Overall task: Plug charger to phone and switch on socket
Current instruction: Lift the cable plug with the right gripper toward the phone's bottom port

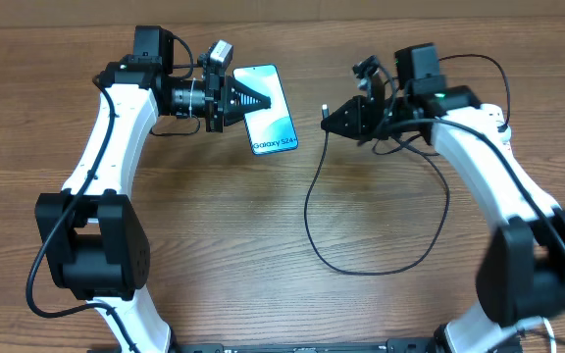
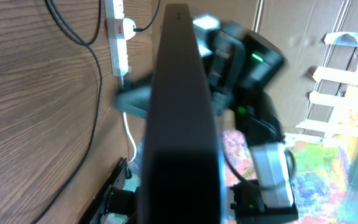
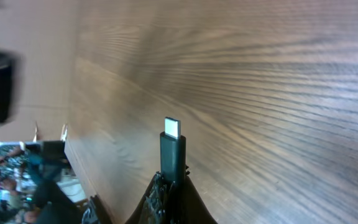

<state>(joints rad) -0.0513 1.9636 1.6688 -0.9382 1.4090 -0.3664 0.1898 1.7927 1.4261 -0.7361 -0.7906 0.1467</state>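
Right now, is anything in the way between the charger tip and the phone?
No, nothing visible. Only bare table shows between the charger tip, held by the right gripper, and the phone.

The table [image 1: 214, 226] was brown wood grain. On it lay a slack loop of the cable [image 1: 307, 211] — thin and black — and, in the left wrist view, the white socket [image 2: 118, 53], seemingly flat near an edge.

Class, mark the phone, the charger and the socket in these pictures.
phone [image 1: 275, 123]: overhead view, on its blue screen.
charger [image 3: 172, 128]: right wrist view, on its metal connector tip.
socket [image 2: 120, 55]: left wrist view, on its white body.
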